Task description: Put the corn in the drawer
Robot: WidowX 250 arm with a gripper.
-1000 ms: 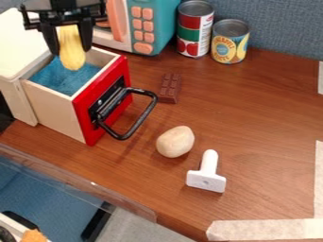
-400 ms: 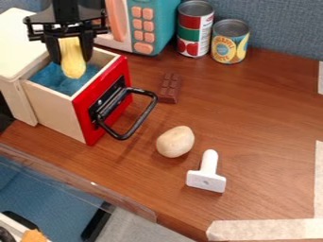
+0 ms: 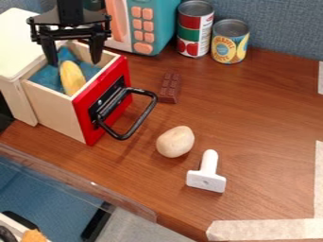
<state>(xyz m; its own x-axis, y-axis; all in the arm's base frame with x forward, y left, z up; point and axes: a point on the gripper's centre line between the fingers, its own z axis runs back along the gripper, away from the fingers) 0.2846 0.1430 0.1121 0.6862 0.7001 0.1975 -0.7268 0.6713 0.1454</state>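
Corn is lying in the open drawer, on blue stuff. It is long, yellow and round at the end, with paler bits on it. One end is close to the corner where the pale wood side meets the red front. A big black handle sticks out of that front. My gripper points down over the drawer. My two fingers are wide apart, and I hold nothing between them.
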